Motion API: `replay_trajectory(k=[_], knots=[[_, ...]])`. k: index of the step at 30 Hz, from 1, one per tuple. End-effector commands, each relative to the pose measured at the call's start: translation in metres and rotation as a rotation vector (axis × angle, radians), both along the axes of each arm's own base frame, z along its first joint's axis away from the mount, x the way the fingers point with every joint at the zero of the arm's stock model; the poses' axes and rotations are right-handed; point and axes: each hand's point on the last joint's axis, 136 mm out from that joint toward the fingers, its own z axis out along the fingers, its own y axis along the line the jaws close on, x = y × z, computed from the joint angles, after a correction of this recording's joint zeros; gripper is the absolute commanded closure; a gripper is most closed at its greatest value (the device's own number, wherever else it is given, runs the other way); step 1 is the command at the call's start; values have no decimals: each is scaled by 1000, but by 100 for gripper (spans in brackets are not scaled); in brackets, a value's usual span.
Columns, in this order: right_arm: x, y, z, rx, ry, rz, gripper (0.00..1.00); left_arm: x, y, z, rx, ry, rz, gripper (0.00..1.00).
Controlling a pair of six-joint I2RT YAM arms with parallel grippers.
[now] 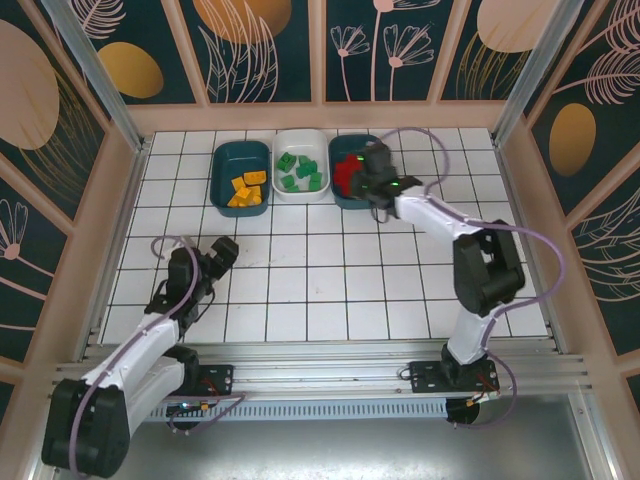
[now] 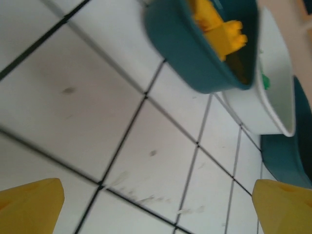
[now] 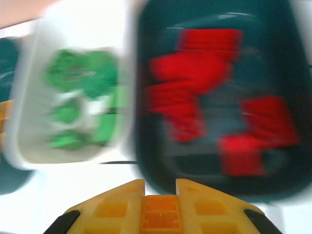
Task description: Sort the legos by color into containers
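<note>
At the left, our left claw point(image 1: 223, 248) hangs low over the white tiled table point(image 1: 330, 280), well short of the tubs, its jaws spread wide. In the left wrist view its yellow fingertips point(image 2: 33, 204) stand at opposite corners with bare tiles between them.

Along the far side of the table, three tubs sit in a row, close beside one another. The left teal tub point(image 1: 232, 157) holds the orange-yellow bricks point(image 1: 246, 190), a handful of small studded blocks heaped toward its near end. Next comes the white tub point(image 1: 300, 140), with the green bricks point(image 1: 300, 172) scattered across its floor. The right teal tub point(image 1: 340, 145) holds the red bricks point(image 1: 347, 168), chunky and bright against the dark plastic, though motion blur smears their shapes in the right wrist view.

Our right claw point(image 3: 159, 189) hovers at the near edge of that last tub, its jaws drawn in narrow. An orange, grid-marked patch fills the slit between its yellow fingers point(image 3: 114, 207); we cannot tell whether it is a brick or part of the claw.
</note>
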Motion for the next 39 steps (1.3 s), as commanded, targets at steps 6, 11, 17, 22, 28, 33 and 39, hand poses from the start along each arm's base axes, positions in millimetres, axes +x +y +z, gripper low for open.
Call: replay_trajectory(k=[6, 11, 17, 22, 28, 33, 39], knots=[[27, 170, 2, 100, -79, 322, 94, -21, -10, -19, -100, 108, -31, 1], [45, 222, -16, 129, -75, 403, 93, -20, -21, -19, -114, 134, -97, 1], [51, 238, -16, 167, -89, 439, 65, -15, -29, -12, -117, 119, -147, 1], [48, 233, 7, 151, -125, 445, 48, -6, -30, 11, -90, 48, -176, 1], [35, 217, 61, 141, -195, 437, 47, 4, -26, 45, -13, -33, -194, 1], [-2, 187, 114, 143, -292, 446, 46, 21, -19, 125, 89, -175, -191, 1], [-57, 75, 161, 57, -487, 239, 1, 26, 2, 197, 247, -299, -128, 2]])
